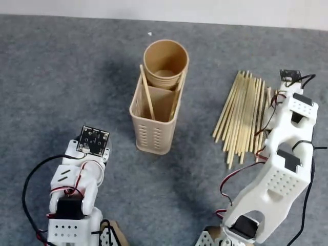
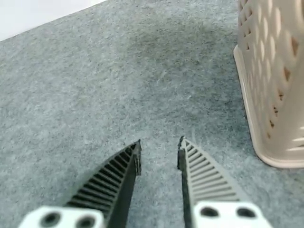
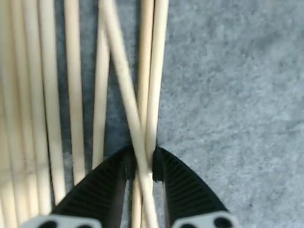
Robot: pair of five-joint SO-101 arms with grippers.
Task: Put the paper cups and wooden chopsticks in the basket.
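The right claw is pinching two crossed sticks lying beside the basket (the left claw is hanging open), and one is threatening to swivel loose when lifted.

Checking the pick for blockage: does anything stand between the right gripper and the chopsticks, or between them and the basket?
Nothing visible does. The right gripper is shut on the chopsticks, and bare carpet lies between them and the basket.

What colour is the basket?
Beige: the basket has rows of small slots in its walls. It shows best in the high view.
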